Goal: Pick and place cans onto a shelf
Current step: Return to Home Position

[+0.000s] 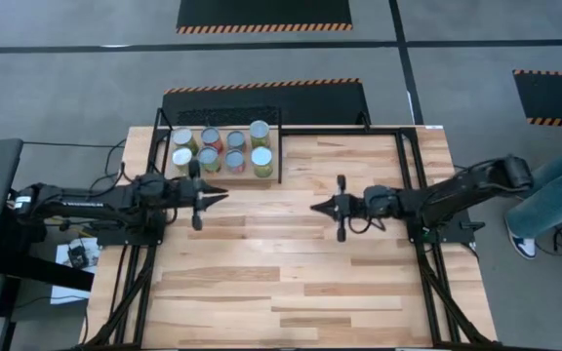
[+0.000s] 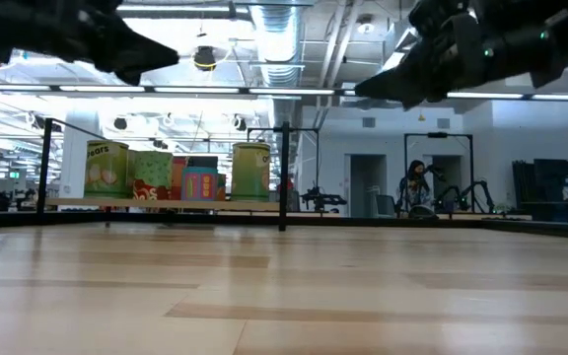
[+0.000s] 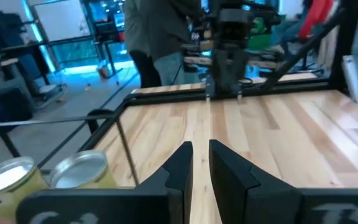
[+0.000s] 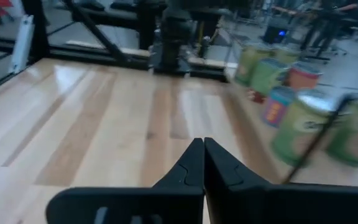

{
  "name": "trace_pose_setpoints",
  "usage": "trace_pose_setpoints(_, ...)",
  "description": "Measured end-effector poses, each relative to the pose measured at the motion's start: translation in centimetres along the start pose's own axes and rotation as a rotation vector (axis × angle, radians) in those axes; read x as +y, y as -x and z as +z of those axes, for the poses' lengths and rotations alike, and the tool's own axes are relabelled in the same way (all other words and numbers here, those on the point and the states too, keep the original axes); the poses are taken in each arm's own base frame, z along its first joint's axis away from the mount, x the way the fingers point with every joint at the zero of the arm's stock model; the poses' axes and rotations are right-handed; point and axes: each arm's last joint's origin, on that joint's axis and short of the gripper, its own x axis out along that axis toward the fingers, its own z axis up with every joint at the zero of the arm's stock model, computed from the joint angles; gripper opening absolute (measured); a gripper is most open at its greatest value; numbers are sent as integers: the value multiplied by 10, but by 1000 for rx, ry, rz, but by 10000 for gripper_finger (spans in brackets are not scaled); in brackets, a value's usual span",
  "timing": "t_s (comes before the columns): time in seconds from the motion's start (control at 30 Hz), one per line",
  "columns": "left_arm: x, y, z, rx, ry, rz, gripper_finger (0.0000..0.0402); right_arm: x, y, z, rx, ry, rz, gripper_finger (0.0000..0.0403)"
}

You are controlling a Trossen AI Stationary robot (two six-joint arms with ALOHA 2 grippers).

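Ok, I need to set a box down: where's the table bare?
The whole near half of the wooden tabletop, past the left claw and right claw, is bare; so is the gap between them. The far left corner is crowded: eight labelled tin cans fill the small black-railed wooden shelf.

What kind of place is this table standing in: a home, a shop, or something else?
Probably a robotics lab or workshop: bare ceiling ducts, more robot arms in the background, and hazard-striped floor mats.

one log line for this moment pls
cans: all eight on shelf | left gripper: empty, slightly open, over table beside shelf | right gripper: empty, shut, over table centre-right
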Motion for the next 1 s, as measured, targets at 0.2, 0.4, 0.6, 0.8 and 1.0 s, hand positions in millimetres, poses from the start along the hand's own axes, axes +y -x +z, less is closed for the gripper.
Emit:
trace_pose_setpoints(0.2, -4, 18, -12, -65, 19, -24, 43, -17, 25, 16, -4, 55, -48, 15)
trace_pose_setpoints(0.4, -7, 34, -23, -150, 30, -36, 43, -25, 52, 6, -60, 73, -63, 13)
trace_pose_setpoints(0.6, -6, 50, -28, -155, 45, -38, 43, -31, 79, -8, -117, 16, 42, 12)
trace_pose_setpoints(0.8, -5, 58, -33, -138, 67, -34, 43, -37, 101, -18, -154, -2, -11, 9)
trace_pose_setpoints(1.0, -5, 58, -35, -120, 66, -14, 43, -39, 116, -35, -220, -34, -90, 9)
